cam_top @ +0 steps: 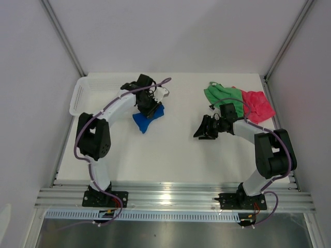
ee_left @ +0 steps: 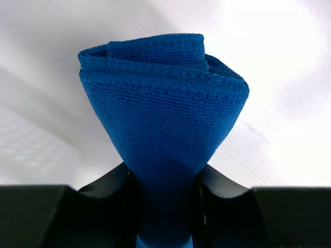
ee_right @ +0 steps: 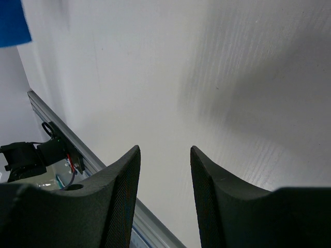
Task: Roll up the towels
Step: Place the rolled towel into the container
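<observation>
While left hand [ee_left: 166,192] clamps blue towel [ee_left: 164,108] near basket [cam_top: 77,98], right hand [ee_right: 165,173] gapes empty, by green towel [cam_top: 223,95].

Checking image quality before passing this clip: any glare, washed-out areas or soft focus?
Top view: evenly lit, glare on the metal rail. Left wrist view: blue towel sharp, table behind it washed out to white. Right wrist view: right hand dark and slightly soft; a broad shadow crosses the table.

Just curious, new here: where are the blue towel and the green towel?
Rolled blue cloth towel [ee_left: 163,129]: left wrist view, its front face.
Crumpled green cloth towel [cam_top: 224,96]: top view, its centre.
</observation>
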You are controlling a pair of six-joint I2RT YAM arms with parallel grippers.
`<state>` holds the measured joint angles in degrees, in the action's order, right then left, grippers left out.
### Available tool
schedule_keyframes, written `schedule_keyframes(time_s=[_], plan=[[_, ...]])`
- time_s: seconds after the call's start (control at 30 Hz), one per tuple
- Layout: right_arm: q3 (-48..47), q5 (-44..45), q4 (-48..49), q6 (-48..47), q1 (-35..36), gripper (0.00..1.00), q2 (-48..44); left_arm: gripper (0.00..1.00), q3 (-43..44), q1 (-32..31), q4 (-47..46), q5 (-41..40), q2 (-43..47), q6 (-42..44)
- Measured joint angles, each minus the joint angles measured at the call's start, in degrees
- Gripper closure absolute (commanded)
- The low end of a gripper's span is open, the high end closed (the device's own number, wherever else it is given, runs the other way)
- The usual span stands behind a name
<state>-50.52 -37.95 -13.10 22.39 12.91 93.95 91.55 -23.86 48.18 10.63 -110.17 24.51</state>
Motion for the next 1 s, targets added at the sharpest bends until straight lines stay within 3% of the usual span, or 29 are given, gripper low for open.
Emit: schedule_keyframes(time_s=[0.3,0.53,0.77,1.0], plan=[[0.0,0.0,0.0,0.0,0.0,0.54,0.0,0.92,15.4,8.0,-0.9,-2.9,2.5,0.3],[0.0,0.0,0.0,0.0,0.0,0.53,0.0,0.91,21.0,18.4,-5.6,-15.5,1.9,3.6],[0.0,0.2,-0.5,0.0,0.0,0.53,0.0,0.90,21.6,24.0,-9.9,-25.7,-8.0,6.5],[0.0,1.7,-2.3,0.1,0.0,0.53,0.0,0.82,29.6,23.8,-0.8,-20.7,-22.1,1.9]])
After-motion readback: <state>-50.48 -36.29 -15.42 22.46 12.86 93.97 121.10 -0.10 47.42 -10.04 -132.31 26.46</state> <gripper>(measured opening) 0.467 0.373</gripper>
